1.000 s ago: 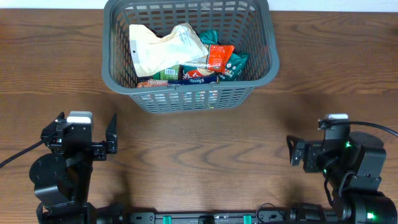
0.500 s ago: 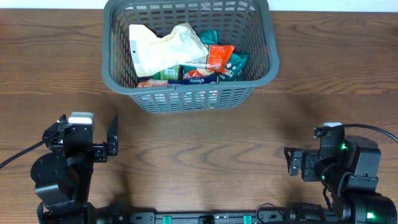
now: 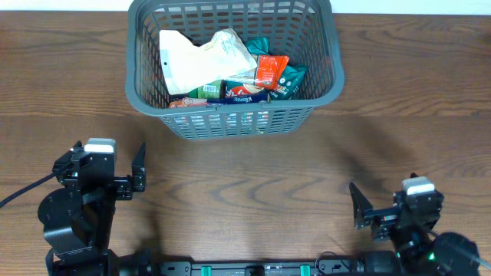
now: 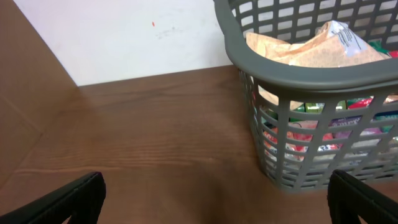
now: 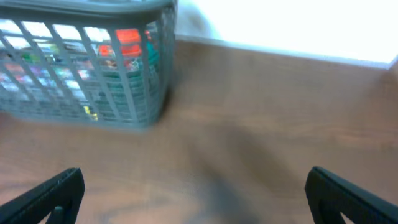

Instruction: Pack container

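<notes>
The dark grey slotted container (image 3: pixel 230 123) stands at the back centre of the table. Inside lie a cream pouch (image 3: pixel 199 61), a red packet (image 3: pixel 270 70) and teal and blue packets. My left gripper (image 3: pixel 107 148) is at the front left, open and empty, well short of the container. My right gripper (image 3: pixel 386 193) is at the front right, also open and empty. In the left wrist view the container (image 4: pixel 292 68) fills the right side, ahead of the gripper (image 4: pixel 214 199). The blurred right wrist view has the container (image 5: pixel 124 106) at upper left, beyond the gripper (image 5: pixel 196 193).
Brown wooden table (image 3: pixel 245 192) runs between the grippers and the container. A white wall (image 4: pixel 124 37) rises behind the table. A black cable (image 3: pixel 19 195) trails off left of the left arm.
My right arm has pulled back toward the table's front edge. The left arm and the container's contents have not moved.
</notes>
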You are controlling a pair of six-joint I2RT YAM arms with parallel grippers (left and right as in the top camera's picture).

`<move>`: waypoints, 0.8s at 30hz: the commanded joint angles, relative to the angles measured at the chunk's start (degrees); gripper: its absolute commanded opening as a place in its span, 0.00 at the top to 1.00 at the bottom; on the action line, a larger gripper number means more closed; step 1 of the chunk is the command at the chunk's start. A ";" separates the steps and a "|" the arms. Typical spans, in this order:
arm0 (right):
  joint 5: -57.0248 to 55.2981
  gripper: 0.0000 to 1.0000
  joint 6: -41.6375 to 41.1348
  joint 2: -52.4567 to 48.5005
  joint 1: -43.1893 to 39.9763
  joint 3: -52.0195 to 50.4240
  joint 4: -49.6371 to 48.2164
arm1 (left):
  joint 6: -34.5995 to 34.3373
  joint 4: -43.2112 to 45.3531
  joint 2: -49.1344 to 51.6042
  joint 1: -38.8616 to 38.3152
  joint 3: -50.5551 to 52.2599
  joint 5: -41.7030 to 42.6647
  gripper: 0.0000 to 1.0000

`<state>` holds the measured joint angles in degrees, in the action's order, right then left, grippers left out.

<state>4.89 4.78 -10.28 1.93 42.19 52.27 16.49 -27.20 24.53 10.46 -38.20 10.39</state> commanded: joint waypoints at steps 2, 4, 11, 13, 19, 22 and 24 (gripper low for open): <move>2.54 0.01 0.85 5.38 1.11 -13.55 -9.75 | -0.09 -0.17 -0.31 0.09 0.00 0.55 0.01; 4.66 0.01 0.85 6.88 1.40 -20.48 -18.82 | -0.09 -0.17 -0.31 0.09 0.00 0.55 0.01; 0.98 0.01 1.14 10.05 3.87 -35.50 -41.11 | -0.09 -0.17 -0.31 0.09 0.00 0.55 0.01; 0.22 0.01 1.14 10.01 4.02 -38.36 -45.33 | -0.09 -0.17 -0.31 0.09 0.00 0.55 0.01; -1.75 0.01 2.16 10.01 4.07 -40.72 -45.81 | -0.09 -0.17 -0.31 0.09 0.00 0.55 0.01; -5.68 0.01 2.14 10.01 4.04 -40.72 -45.62 | -0.09 -0.17 -0.31 0.09 0.00 0.55 0.01; -6.60 0.01 2.14 10.01 4.04 -40.72 -45.64 | -0.09 -0.17 -0.31 0.09 0.00 0.55 0.01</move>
<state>2.28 6.11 -0.78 5.06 1.85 6.57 16.49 -27.24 24.53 10.46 -38.13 10.39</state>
